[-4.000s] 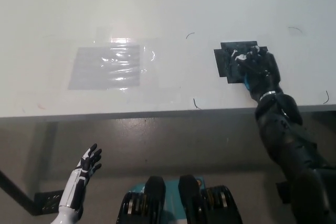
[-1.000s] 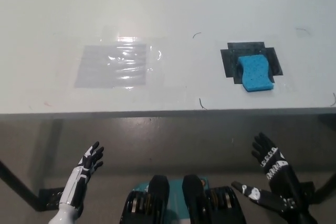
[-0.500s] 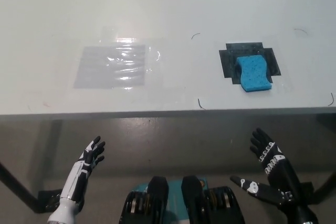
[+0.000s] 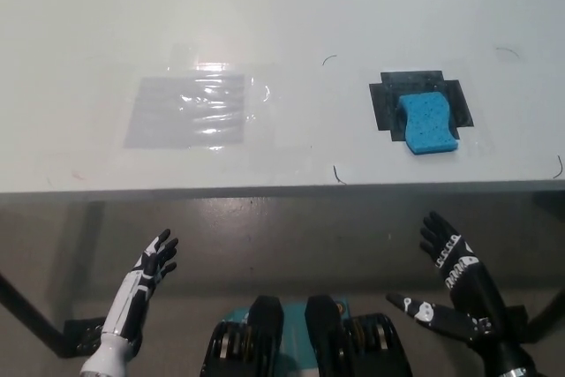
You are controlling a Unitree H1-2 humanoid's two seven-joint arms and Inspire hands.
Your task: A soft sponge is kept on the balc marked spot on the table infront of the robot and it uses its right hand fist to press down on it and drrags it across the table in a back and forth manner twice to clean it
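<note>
A blue sponge (image 4: 428, 124) lies on the black marked patch (image 4: 385, 105) at the right of the white table (image 4: 282, 24), overhanging the patch's near edge. My black right hand (image 4: 453, 284) hangs below the table's front edge at the lower right, open with fingers spread, well clear of the sponge. My white left hand (image 4: 141, 284) rests at the lower left, below the table edge, also open with nothing in it.
A shiny patch of clear tape (image 4: 190, 110) is stuck on the table at centre left. Small dark curved marks (image 4: 336, 174) dot the tabletop near the front edge. The floor (image 4: 282, 245) shows under the table.
Four seconds ago my right fist sat on the sponge on the black patch; it has since let go and dropped below the table edge, open. In the last second almost nothing has moved.
</note>
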